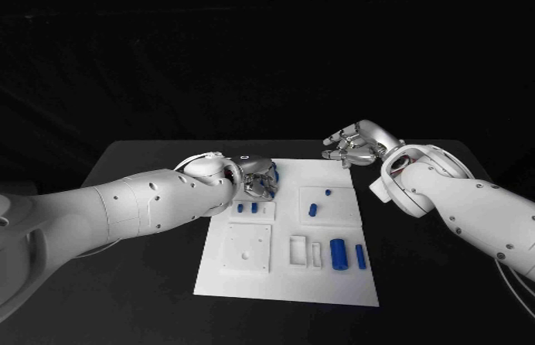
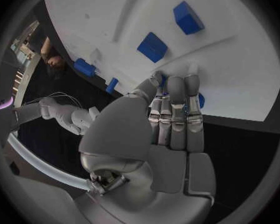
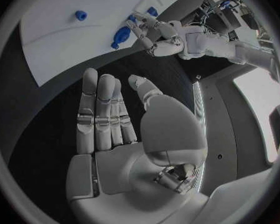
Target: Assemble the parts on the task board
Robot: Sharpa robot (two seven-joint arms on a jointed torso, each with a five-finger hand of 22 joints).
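Observation:
The white task board [image 1: 287, 279] lies in the middle of the black table. My left hand [image 1: 259, 176] hangs over its far left corner, fingers pointing down. Its fingertips [image 2: 176, 87] lie across a blue part [image 2: 199, 100] there, with the thumb beside it; I cannot tell whether the part is gripped. The same part [image 3: 122, 34] shows under that hand [image 3: 154, 35] in the right wrist view. My right hand [image 1: 359, 145] hovers off the board's far right corner over bare table, fingers [image 3: 99, 109] stretched out, holding nothing. Several more blue parts [image 1: 337, 254] lie on the board.
Two small blue blocks [image 1: 247, 206] sit on a small white plate [image 1: 247, 246] on the board's left half. A blue peg [image 1: 313, 209] and a smaller blue piece [image 1: 327, 192] lie right of them. White frames [image 1: 299, 251] stand beside two blue cylinders near the front.

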